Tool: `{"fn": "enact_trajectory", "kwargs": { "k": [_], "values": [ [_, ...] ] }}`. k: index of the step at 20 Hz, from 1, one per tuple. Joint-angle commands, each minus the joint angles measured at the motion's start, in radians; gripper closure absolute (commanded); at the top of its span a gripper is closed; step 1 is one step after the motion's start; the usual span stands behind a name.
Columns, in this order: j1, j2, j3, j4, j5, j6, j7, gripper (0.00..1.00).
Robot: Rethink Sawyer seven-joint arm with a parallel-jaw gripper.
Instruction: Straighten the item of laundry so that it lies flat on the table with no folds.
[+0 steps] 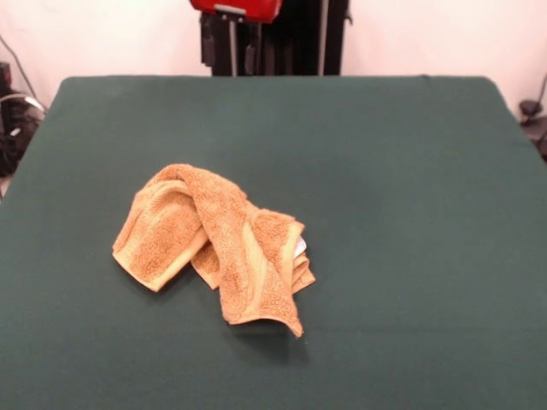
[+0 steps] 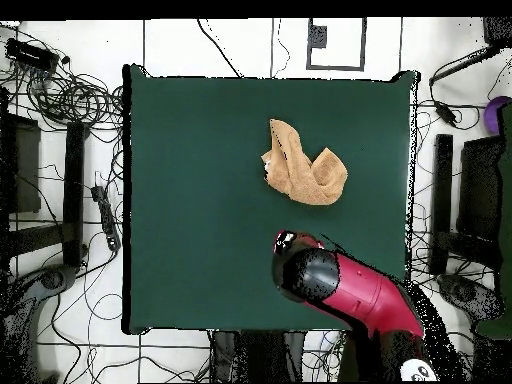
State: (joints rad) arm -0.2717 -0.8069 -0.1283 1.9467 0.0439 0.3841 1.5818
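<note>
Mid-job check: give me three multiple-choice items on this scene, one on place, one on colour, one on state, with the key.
1. Where does the towel lie?
A. on the table
B. on the floor
C. in the gripper

2. What colour is the table top?
A. white
B. dark green
C. red

3. How does the towel lie?
A. spread flat
B. rolled into a tube
C. crumpled, with folds

Key: 1 A, green top surrounds it in both views; 2 B, the front view shows it; 3 C, layers overlap and the white tag peeks out.
</note>
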Motion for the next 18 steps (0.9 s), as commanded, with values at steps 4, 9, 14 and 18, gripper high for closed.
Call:
{"fn": "enact_trajectory", "kwargs": {
  "k": [4, 9, 14, 18],
  "values": [
    [0.023, 0.089, 0.133, 0.143, 0.056, -0.166, 0.245, 0.00],
    [0.023, 0.088, 0.129, 0.136, 0.063, -0.135, 0.227, 0.00],
    [0.011, 0.094, 0.135, 0.131, 0.070, -0.133, 0.219, 0.00],
    [0.012, 0.091, 0.132, 0.135, 0.072, -0.135, 0.222, 0.00]
  ]
}}
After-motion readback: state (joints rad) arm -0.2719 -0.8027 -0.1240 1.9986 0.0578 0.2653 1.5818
